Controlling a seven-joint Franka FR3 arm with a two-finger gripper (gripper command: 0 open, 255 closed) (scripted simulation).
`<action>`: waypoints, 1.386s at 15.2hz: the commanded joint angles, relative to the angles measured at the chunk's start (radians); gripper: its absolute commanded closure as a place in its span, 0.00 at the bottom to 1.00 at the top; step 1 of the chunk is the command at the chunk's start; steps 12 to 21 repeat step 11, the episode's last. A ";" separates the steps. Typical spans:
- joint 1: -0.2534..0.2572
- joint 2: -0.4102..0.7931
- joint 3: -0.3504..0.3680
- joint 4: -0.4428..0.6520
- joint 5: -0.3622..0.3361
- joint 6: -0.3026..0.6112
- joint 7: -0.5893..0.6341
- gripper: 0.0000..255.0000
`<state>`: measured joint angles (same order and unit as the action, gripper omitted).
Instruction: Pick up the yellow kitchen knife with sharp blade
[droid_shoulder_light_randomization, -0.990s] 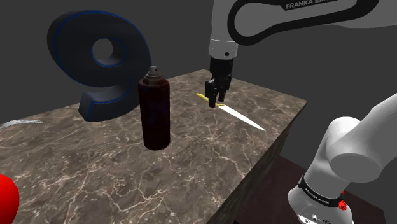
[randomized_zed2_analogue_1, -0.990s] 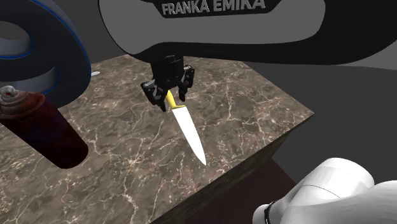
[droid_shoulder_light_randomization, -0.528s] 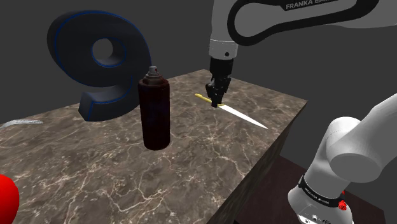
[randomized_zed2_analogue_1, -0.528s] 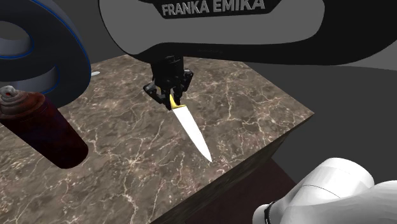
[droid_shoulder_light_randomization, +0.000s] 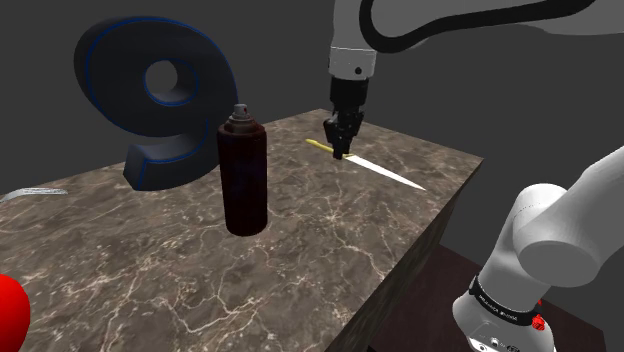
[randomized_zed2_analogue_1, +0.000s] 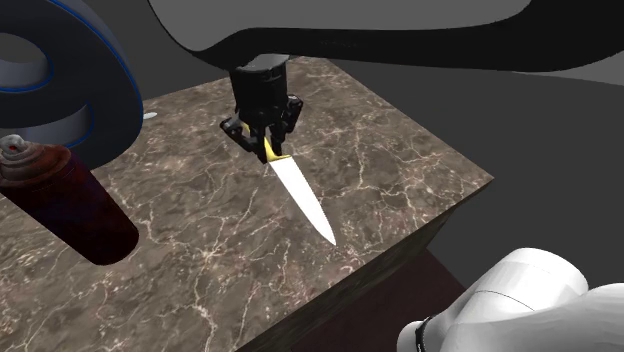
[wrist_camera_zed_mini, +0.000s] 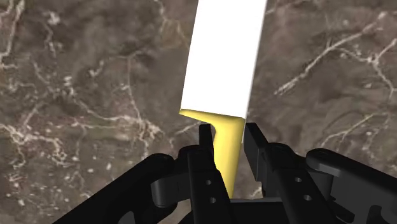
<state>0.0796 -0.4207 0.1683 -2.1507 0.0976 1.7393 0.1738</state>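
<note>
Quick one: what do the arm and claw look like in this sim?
White arm with rounded shells and dark joint bands. A black ring with a small red dot sits on the lower joint. Claw is all black, with two slim fingers.

The knife (wrist_camera_zed_mini: 224, 67) is yellow-handled and white-bladed, the fingers (wrist_camera_zed_mini: 205, 167) black, the table (droid_shoulder_light_randomization: 330, 235) brown with white veins.

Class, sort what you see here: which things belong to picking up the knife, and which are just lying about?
Belong to the job:
- knife, white blade and yellow handle
- gripper, shut on the handle

Just lying about:
- dark spray can
- big dark figure 9
- red thing at the shoulder view's lower left corner

The marble table merely carries them.
</note>
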 joint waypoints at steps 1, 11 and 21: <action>-0.001 0.001 -0.002 0.029 -0.001 -0.029 0.000 1.00; -0.004 0.018 -0.006 0.154 -0.006 -0.137 0.006 1.00; -0.004 0.018 -0.006 0.154 -0.006 -0.137 0.006 1.00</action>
